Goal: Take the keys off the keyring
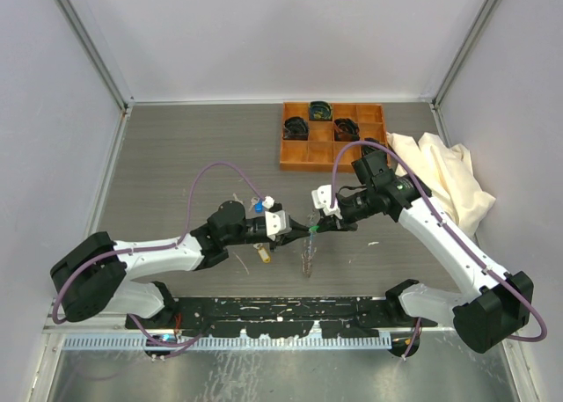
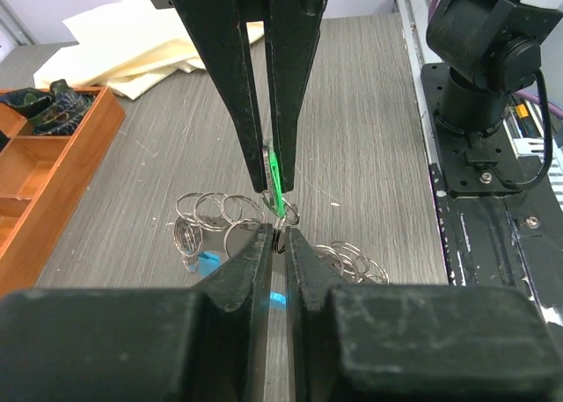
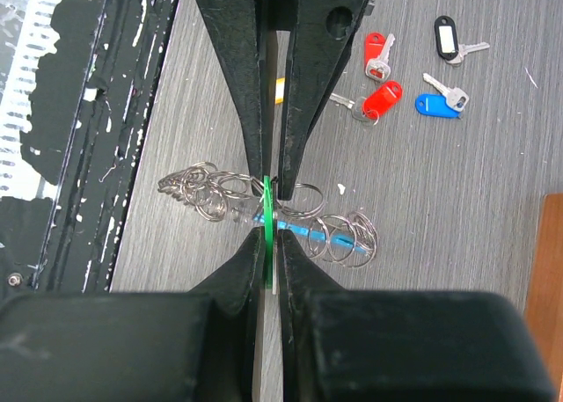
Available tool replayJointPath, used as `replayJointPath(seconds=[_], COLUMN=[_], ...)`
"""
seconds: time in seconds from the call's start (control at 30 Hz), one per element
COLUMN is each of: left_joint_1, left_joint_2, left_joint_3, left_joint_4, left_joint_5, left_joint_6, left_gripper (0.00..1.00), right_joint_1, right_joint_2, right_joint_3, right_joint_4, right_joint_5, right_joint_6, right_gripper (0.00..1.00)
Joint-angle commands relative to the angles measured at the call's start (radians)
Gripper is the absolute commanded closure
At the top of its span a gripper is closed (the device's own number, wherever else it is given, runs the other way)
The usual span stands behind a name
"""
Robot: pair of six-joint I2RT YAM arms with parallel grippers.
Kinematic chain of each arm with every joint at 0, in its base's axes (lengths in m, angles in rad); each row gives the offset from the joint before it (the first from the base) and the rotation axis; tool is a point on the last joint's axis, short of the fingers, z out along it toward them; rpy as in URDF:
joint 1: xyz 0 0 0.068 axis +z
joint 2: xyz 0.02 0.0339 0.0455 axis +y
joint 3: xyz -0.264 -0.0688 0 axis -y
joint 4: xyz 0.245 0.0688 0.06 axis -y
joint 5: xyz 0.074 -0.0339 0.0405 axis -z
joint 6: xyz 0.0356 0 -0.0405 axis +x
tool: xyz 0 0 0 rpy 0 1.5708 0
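Right now, at frame centre, my left hand (image 2: 278,232) pinches the keyring (image 2: 198,215) while my right hand (image 3: 271,244) clamps the green-tagged key (image 3: 267,210) just beside it, over the table (image 2: 369,112).

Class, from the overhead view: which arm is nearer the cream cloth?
Right. The right arm has its forearm just beside the cream cloth, close to the cloth's lower left edge. The left arm lies well off to the left and reaches only to the middle of the scene.

Coiled keyring (image 3: 347,237), green key (image 3: 266,230), loose keys (image 3: 384,97)
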Motion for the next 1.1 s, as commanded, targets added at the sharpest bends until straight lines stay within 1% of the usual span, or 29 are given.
replayJointPath(seconds=[0.0,0.1,0.13,0.17,0.47,0.6,0.67,1.07], left_joint_1=[0.002,0.001,0.001,0.002,0.020,0.020,0.020,0.019], left_joint_2=[-0.005,-0.005,-0.006,-0.009,-0.042,-0.046,-0.084,-0.099], left_joint_3=[0.027,0.026,0.026,0.027,0.018,-0.006,-0.016,-0.050], left_joint_4=[0.048,0.033,0.026,0.018,0.014,0.050,0.067,0.159], left_joint_5=[-0.024,-0.036,-0.041,-0.046,-0.068,-0.092,-0.108,-0.139], left_joint_6=[-0.004,-0.006,-0.008,-0.010,-0.080,-0.097,-0.107,-0.157], left_gripper=[0.90,0.95,0.99,1.00,1.00,1.00,1.00,1.00], right_joint_1=[0.003,0.003,0.003,0.003,-0.007,-0.011,-0.011,-0.011], right_joint_2=[-0.018,-0.017,-0.017,-0.018,-0.027,-0.031,-0.031,-0.024], right_joint_3=[0.011,0.011,0.011,0.011,0.008,0.000,-0.003,-0.034], right_joint_4=[0.031,0.029,0.029,0.029,0.034,0.042,0.048,0.088], right_joint_5=[-0.027,-0.025,-0.023,-0.020,0.015,0.030,0.036,0.085], right_joint_6=[0.005,0.005,0.005,0.005,0.012,0.020,0.025,0.055], right_gripper=[0.99,0.99,0.99,0.99,0.99,0.99,0.99,0.99])
